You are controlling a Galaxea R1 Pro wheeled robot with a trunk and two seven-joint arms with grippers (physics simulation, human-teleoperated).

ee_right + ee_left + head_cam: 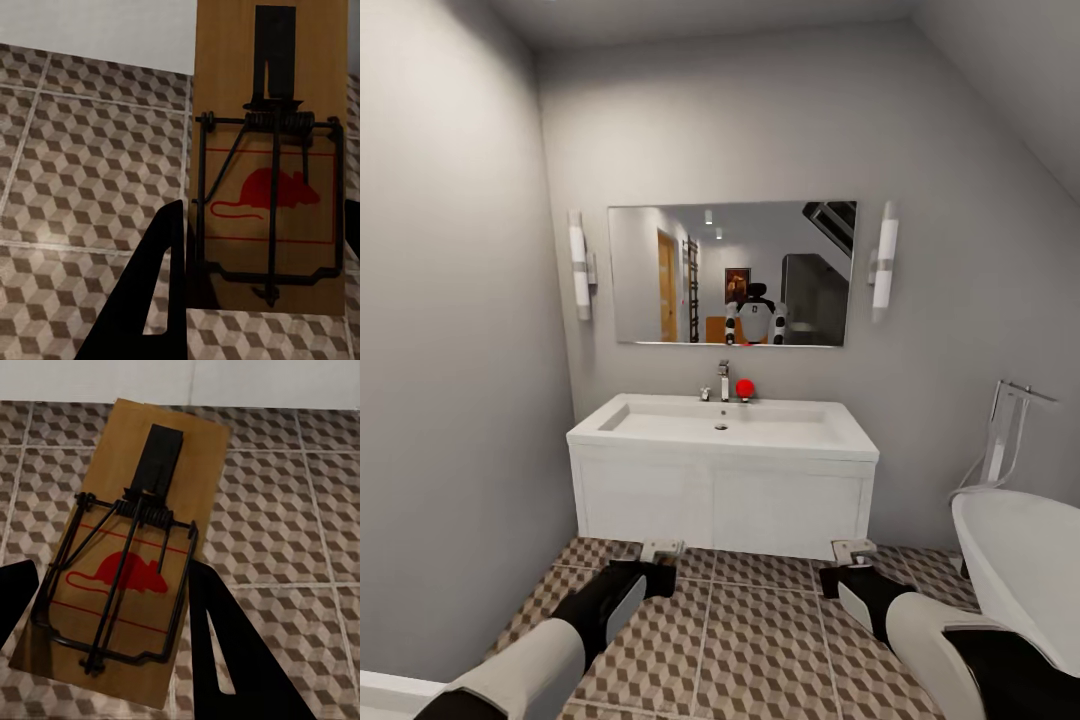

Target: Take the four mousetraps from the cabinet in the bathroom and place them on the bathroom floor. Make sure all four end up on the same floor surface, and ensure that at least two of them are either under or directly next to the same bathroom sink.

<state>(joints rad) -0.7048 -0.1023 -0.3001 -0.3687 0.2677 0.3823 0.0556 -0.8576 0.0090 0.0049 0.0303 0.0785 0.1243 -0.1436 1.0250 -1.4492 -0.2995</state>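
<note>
In the head view the left claw (661, 551) and right claw (854, 552) hang near, over the bathroom floor (750, 620) before the far bathroom sink (722, 424), and each wrist view shows dark fingers closed on a mousetrap (127, 562), (270, 161).

The bathroom sink (722, 424) stood at twelve o'clock against the wall, a mirror (732, 273) above it. The bathtub (1022, 560) lay at three o'clock. Both grippers hung over the bathroom floor (760, 630) before the vanity (720, 500), each clamping a mousetrap (127, 562).
</note>
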